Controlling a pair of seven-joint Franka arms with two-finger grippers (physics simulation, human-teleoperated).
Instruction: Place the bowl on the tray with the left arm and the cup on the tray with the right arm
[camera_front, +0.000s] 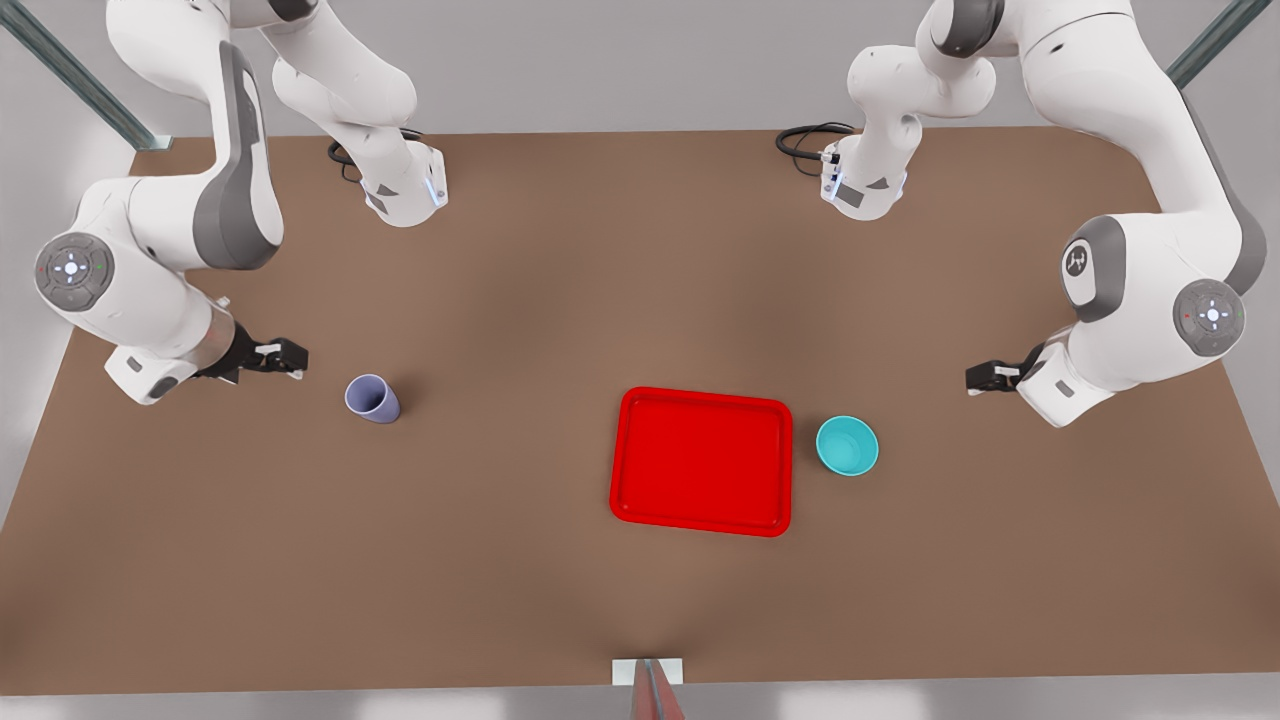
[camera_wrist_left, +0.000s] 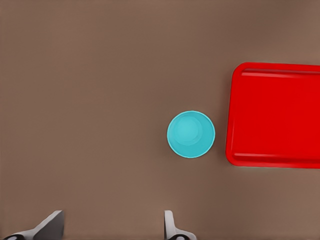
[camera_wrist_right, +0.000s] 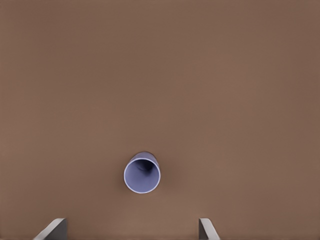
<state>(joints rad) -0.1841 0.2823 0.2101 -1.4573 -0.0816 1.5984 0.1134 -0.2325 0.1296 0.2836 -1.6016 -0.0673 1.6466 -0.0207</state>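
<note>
Brown table (camera_front: 500, 560), tray (camera_wrist_left: 280, 115) cut off, left gripper (camera_wrist_left: 112, 227) + right gripper (camera_wrist_right: 131, 229) tips only, jaws apart

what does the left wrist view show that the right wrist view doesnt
The left wrist view alone has the teal bowl standing on the table just beside the red tray, not on it, ahead of the open left hand. The right wrist view alone has the lavender cup, upright, ahead of the open right hand. Both share the brown table and a pair of spread fingertips holding nothing.
</note>
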